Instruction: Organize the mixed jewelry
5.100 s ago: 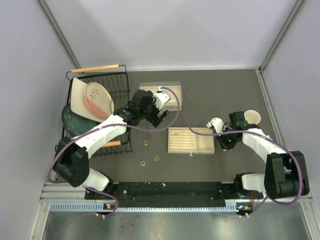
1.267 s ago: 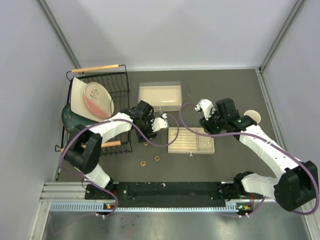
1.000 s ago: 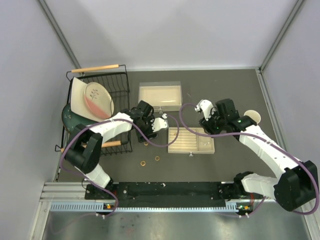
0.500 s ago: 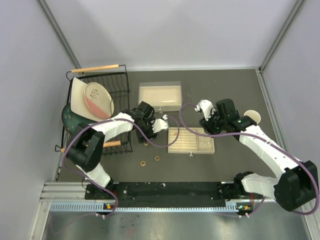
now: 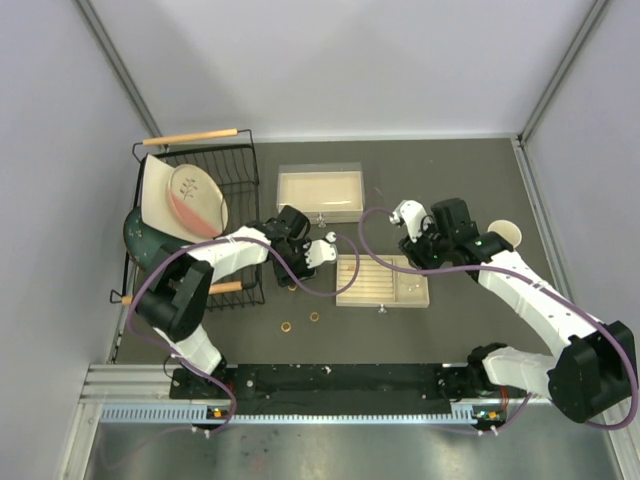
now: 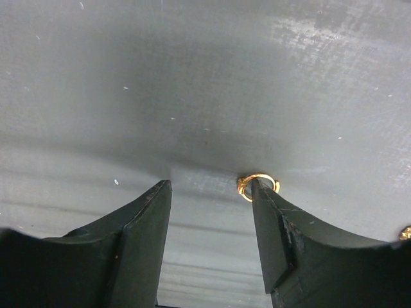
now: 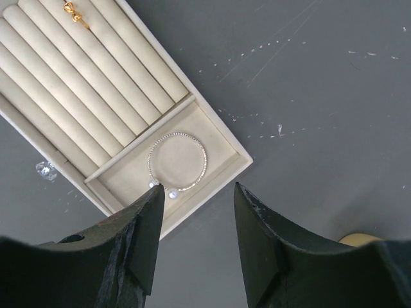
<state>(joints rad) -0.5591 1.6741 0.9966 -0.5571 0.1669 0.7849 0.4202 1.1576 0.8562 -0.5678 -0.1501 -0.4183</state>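
A small gold ring (image 6: 257,186) lies on the dark table, just at the tip of my left gripper's right finger. My left gripper (image 6: 210,186) is open and low over the table, with the ring outside the gap; from above it (image 5: 293,272) sits over that ring (image 5: 291,287). Two more gold rings (image 5: 286,326) (image 5: 314,317) lie nearer the front. The silver bracelet (image 7: 178,162) lies in the square compartment of the beige tray (image 7: 218,138). A gold ring (image 7: 76,14) sits in a tray slot. My right gripper (image 7: 196,189) is open and empty above the tray's corner.
A clear box (image 5: 320,192) stands at the back. A black dish rack (image 5: 240,175) with plates is at the left. The yellow cup (image 5: 505,236) stands to the right of the tray (image 5: 382,280). A small crystal knob sticks out from the tray's front edge.
Over five seconds my left gripper came from the clear box down to the ring, and my right gripper moved from the cup to the tray. In the last second both barely moved.
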